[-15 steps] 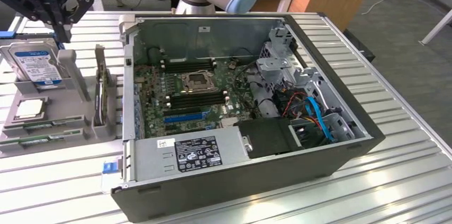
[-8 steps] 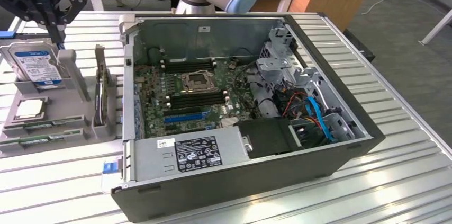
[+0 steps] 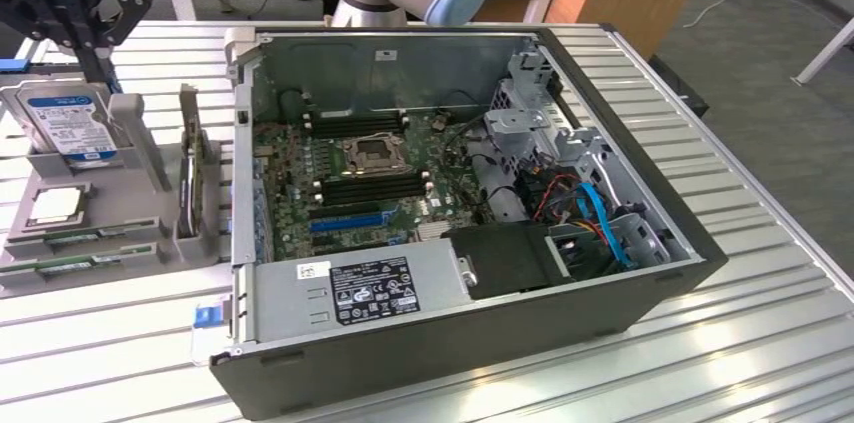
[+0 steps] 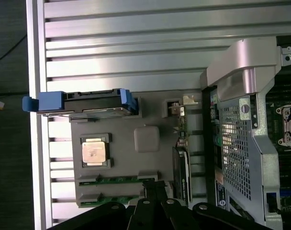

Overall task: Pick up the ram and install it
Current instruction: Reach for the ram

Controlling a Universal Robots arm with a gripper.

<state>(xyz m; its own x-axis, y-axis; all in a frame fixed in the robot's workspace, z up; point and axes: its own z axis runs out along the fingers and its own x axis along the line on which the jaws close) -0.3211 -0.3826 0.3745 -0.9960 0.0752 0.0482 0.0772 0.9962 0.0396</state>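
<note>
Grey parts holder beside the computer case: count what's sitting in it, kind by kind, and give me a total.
Hard drive: 1
Processor chip: 1
Ram sticks: 2
Expansion card: 1
Total: 5

Slatted metal table (image 3: 747, 343) bears open computer case (image 3: 467, 363) beside grey holder (image 3: 138, 133).

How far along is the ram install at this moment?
Done: nothing visible. The ram lies in the gray holder beside a second stick. In hand: the gripper, shut and empty, hangs above the holder near the hard drive. Left: pickup and seating in the motherboard.
</note>
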